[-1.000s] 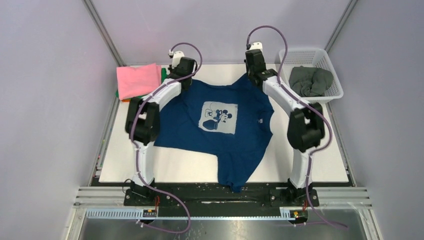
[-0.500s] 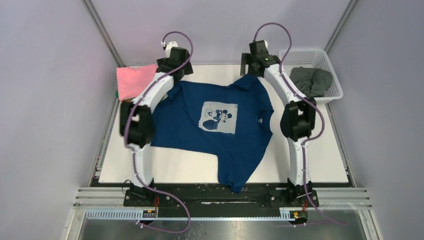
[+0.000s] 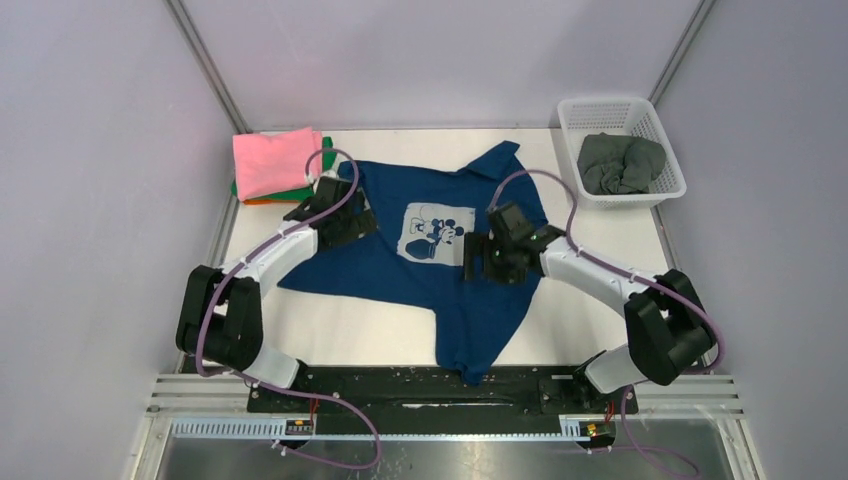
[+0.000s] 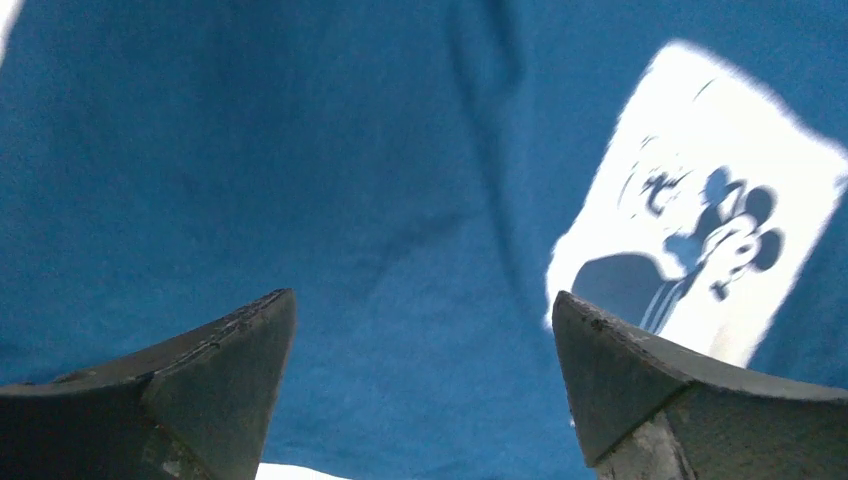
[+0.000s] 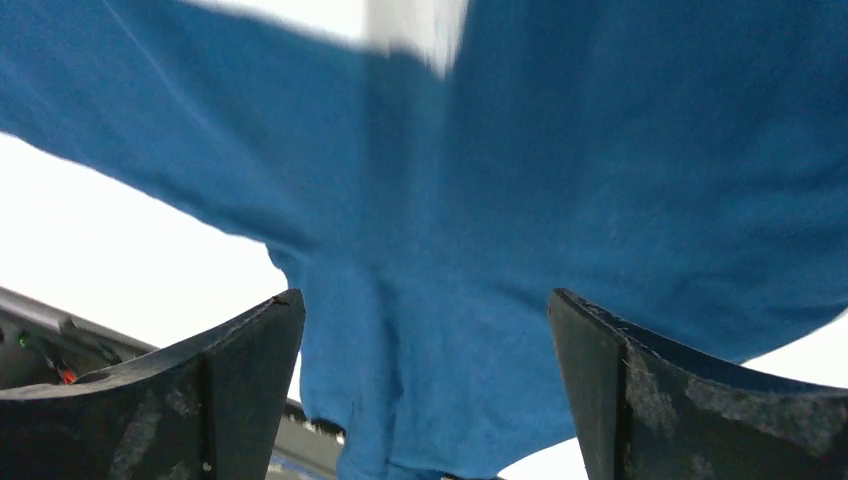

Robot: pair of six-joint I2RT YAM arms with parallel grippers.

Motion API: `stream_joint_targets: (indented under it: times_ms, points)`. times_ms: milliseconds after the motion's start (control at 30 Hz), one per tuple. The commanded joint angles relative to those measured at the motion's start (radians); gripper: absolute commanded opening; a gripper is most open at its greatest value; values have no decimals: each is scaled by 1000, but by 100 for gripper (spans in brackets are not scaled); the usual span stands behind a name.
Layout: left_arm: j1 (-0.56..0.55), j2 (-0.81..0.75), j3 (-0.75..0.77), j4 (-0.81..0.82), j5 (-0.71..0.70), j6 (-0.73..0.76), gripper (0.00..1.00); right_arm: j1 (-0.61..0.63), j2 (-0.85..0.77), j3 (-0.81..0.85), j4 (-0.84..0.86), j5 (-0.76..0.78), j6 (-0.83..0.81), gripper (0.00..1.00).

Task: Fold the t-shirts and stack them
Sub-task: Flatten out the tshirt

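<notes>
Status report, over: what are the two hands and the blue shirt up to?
Left hand open, right hand open, both over navy t-shirt. Shirt spread flat, print up, unfolded, one end over the near table edge. Nothing blocking.

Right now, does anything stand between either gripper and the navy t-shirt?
Nothing visible does. The left gripper is open over the navy t-shirt beside its mouse print; the right gripper is open over plain blue cloth.

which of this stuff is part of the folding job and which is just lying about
Job: navy t-shirt, pink shirt, green shirt, orange shirt, grey-green shirt.
Lying about: white basket, table.
</notes>
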Motion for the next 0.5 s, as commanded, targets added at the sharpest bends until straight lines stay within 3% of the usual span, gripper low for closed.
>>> stream_joint_targets:
  times_ms: [0,267,467]
  points:
    - [0,-10,-98,87,89,-60,99,47,-48,-140,99,-105,169,99]
    - [0,76,-168,125,92,-76,99,37,49,-178,80,-40,156,99]
    - [1,134,-176,112,86,-86,99,-113,108,-135,36,-3,105,99]
